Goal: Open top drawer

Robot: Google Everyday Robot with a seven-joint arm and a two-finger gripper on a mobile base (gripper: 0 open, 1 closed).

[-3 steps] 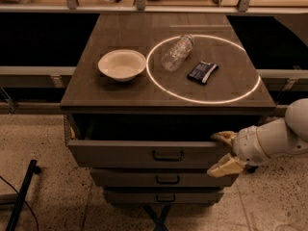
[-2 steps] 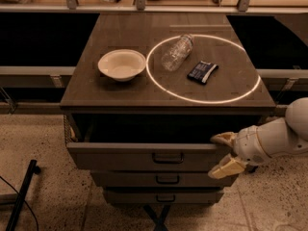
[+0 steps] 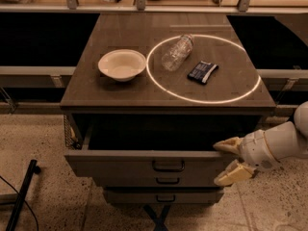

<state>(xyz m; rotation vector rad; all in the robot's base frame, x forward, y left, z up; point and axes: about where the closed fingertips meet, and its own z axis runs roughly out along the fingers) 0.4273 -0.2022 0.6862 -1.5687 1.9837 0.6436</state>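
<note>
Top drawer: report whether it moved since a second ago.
Yes: top drawer slid farther out from the tabletop edge, the pincer at its right front corner.

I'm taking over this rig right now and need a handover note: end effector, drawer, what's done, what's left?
End effector: open, at the right end of the top drawer front, one finger at its upper edge, one lower.
Top drawer: pulled out, dark interior showing; handle free.
Done: drawer is partly open.
Left: probably pulling it farther out, then backing the arm away.
</note>
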